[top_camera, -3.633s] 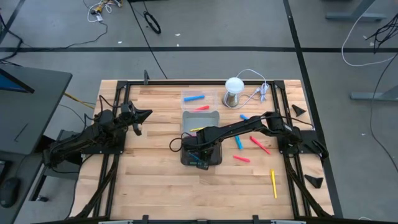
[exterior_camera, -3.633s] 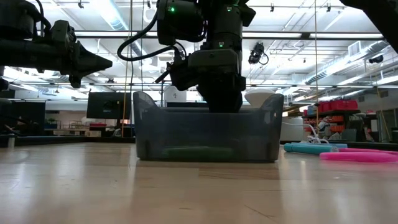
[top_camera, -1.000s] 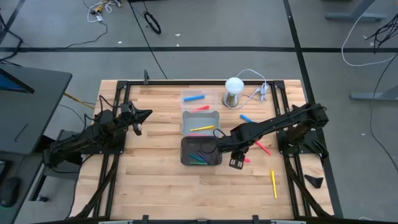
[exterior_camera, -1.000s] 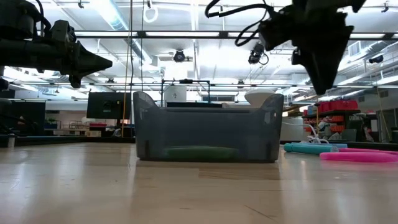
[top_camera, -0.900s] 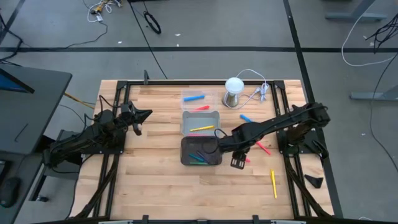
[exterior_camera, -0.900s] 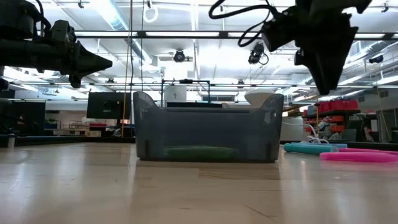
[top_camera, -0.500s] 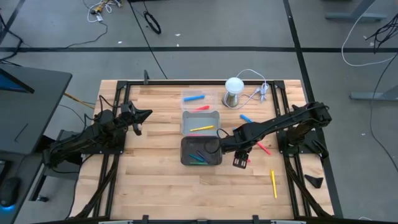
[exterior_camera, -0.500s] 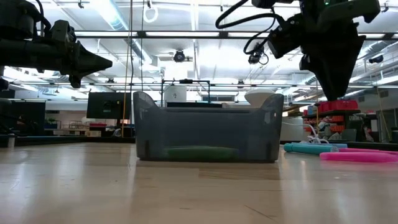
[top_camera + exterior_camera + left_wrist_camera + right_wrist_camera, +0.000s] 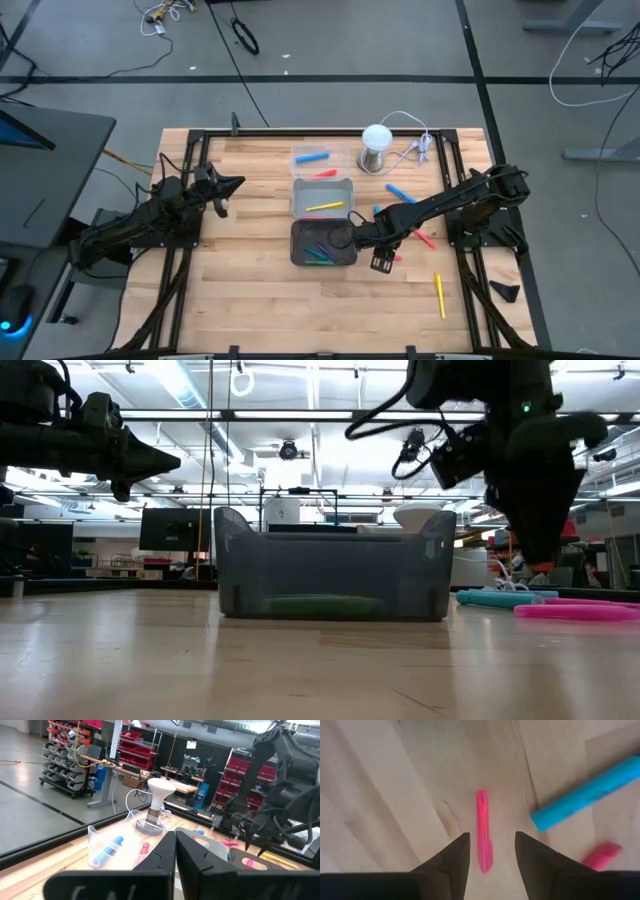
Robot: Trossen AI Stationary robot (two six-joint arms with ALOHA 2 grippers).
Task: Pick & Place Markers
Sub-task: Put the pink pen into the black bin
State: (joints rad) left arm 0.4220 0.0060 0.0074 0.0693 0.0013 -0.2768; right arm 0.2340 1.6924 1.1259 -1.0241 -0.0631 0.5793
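Right wrist view gives you the closest look: your right gripper (image 9: pixel 490 851) hangs over the wooden table (image 9: pixel 395 780) with its two dark fingers (image 9: pixel 451 857) spread apart and nothing between them, and a pink marker (image 9: pixel 483 830) lies flat on the wood in line with the gap; a blue marker (image 9: pixel 590 792) lies just beside it, and the end of another pink one (image 9: pixel 602 855) shows past that. From the high view, take the dark tray (image 9: pixel 322 243) as your landmark: the right gripper (image 9: pixel 381 261) sits just off the tray's right side, above that pink marker (image 9: pixel 396 257), while a few markers in green and blue (image 9: pixel 320 254) already lie inside the tray. Well to the tray's right and nearer the table's front lies a yellow marker (image 9: pixel 439 295). Touching the tray's far side is a lighter grey tray (image 9: pixel 322 196) holding one yellow marker (image 9: pixel 325 206). Beyond that tray you can see a red marker (image 9: pixel 322 174), then a clear tray (image 9: pixel 300 153) with a blue marker (image 9: pixel 313 158), and to its right the white-domed cylinder (image 9: pixel 376 147). Your left gripper (image 9: pixel 222 188) waits well to the dark tray's left, its fingers (image 9: pixel 192 857) pressed together and empty.
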